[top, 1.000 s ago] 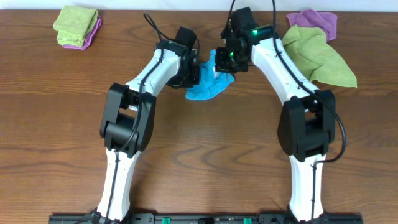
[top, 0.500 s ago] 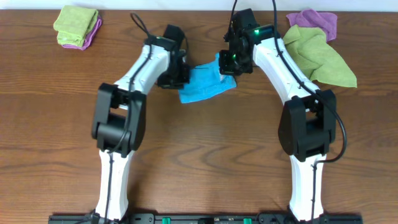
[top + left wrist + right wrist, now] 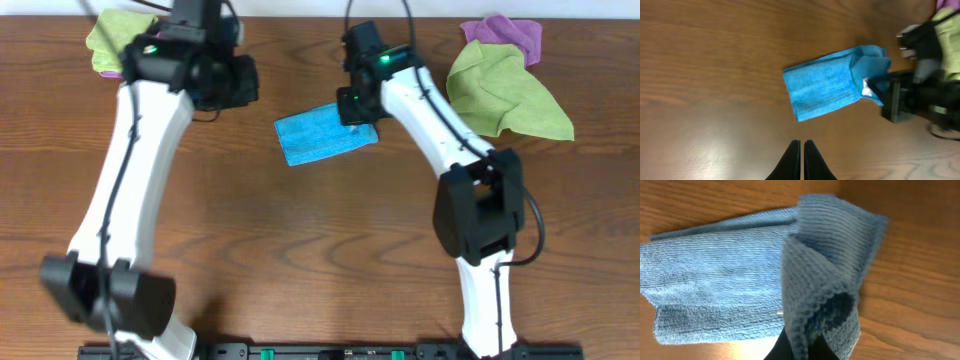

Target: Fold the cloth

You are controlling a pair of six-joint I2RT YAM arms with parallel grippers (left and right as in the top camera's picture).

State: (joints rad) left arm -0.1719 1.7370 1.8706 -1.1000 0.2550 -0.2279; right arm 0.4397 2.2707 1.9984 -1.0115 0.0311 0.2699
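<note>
The bright blue cloth (image 3: 318, 135) lies on the table as a folded strip, its right end lifted. It also shows in the left wrist view (image 3: 825, 90) and the right wrist view (image 3: 725, 280). My right gripper (image 3: 357, 108) is at that right end, and its fingers (image 3: 805, 347) are shut on a raised fold of the cloth. My left gripper (image 3: 235, 85) is shut and empty, off to the left of the cloth and apart from it. Its closed fingertips (image 3: 802, 144) hang above bare wood. A bit of white shows at the held end (image 3: 867, 89).
A lime-green cloth (image 3: 510, 90) lies spread at the back right with a purple cloth (image 3: 510, 35) behind it. A folded green and purple stack (image 3: 120, 45) sits at the back left, close to my left arm. The table's far edge runs just behind them.
My left gripper has lifted off the cloth and swung away to the left. The cloth now lies flatter and longer. My right gripper still holds the right end.
</note>
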